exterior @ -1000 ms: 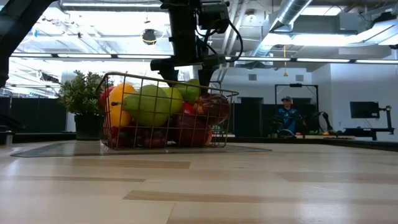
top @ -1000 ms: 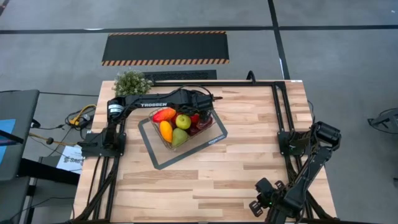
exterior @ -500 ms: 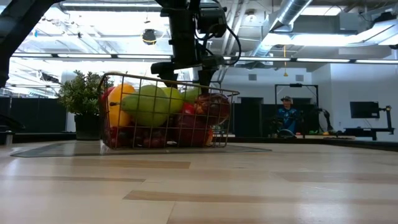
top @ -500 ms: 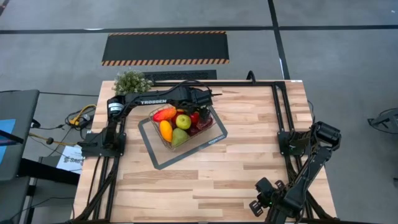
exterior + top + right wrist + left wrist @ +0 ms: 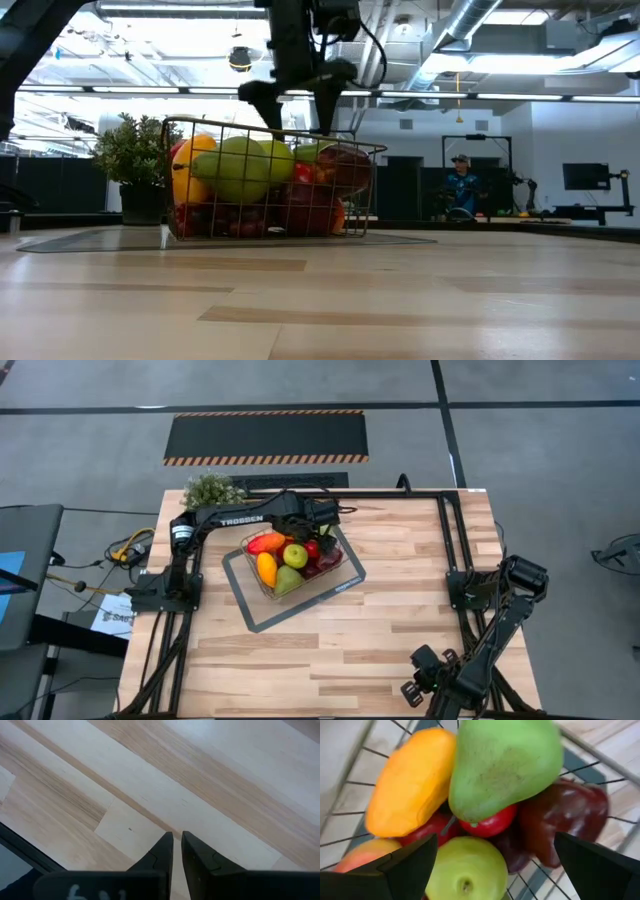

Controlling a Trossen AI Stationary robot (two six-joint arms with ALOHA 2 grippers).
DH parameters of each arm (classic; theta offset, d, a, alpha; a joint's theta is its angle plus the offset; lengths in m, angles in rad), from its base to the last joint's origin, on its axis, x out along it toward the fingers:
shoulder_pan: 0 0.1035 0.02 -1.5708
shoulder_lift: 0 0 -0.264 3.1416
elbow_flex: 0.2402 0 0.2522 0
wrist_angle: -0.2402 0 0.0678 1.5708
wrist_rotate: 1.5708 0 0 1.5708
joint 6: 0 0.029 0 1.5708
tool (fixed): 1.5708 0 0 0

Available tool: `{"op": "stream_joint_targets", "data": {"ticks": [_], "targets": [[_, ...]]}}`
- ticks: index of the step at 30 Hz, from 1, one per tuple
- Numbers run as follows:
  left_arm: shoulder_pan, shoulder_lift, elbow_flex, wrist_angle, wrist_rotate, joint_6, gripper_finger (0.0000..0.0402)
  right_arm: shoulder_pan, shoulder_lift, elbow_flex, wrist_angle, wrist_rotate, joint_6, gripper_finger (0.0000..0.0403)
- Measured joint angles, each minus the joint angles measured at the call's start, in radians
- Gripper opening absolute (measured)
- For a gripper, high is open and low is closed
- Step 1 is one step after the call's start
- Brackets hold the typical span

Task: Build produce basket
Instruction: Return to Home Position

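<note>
The silver wire basket [image 5: 342,558] sits on a grey tray [image 5: 262,615] near the table's far left. It is filled with produce: an orange piece [image 5: 410,780], a green pear [image 5: 505,762], a green apple [image 5: 467,875], a dark red pepper [image 5: 570,815] and red pieces. My left gripper [image 5: 297,100] hovers open above the basket's far side, touching nothing. My right gripper [image 5: 177,845] is slightly open, parked at the table's near right corner.
A bushy green potted plant [image 5: 211,491] stands at the table's far left corner, just behind the left arm. Bare wood stretches across the middle and near side of the table [image 5: 400,610]. A person [image 5: 461,183] sits far off in the room beyond.
My left gripper has risen from the basket's rim and drawn back a little toward the table's far-left side, its fingers staying open. A green fruit in the basket has settled lower.
</note>
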Motion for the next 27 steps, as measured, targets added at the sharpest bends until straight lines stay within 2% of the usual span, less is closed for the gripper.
{"op": "stream_joint_targets", "data": {"ticks": [9, 13, 16, 17, 19, 22, 27], "targets": [[0.016, -0.002, 0.144, -0.068, -0.004, 0.057, 0.0385, -0.005, 0.0, 0.0, 0.003, 0.0, 0.0, 0.0062], [-0.031, -0.012, 0.301, -0.101, -0.011, 0.122, 0.0385, -0.005, 0.0, 0.0, 0.003, 0.0, -0.002, 0.0062], [-0.085, -0.032, 0.456, -0.118, -0.064, 0.146, 0.0384, -0.006, 0.0, 0.0, -0.009, 0.0, -0.026, 0.0062], [-0.109, -0.051, 0.471, -0.105, -0.099, 0.146, 0.0384, -0.011, 0.0, 0.0, -0.018, 0.001, -0.039, 0.0062], [-0.151, -0.147, 0.401, -0.044, -0.123, 0.131, 0.0384, -0.02, 0.0, 0.0, -0.031, 0.018, -0.071, 0.0062], [-0.225, -0.258, 0.328, -0.052, -0.177, 0.111, 0.0384, -0.039, -0.01, 0.0, -0.07, 0.102, -0.167, 0.0062], [-0.391, -0.393, 0.243, -0.14, -0.425, 0.038, 0.0384, -0.119, -0.098, 0.0, -0.201, 0.309, -0.473, 0.0061]]}}
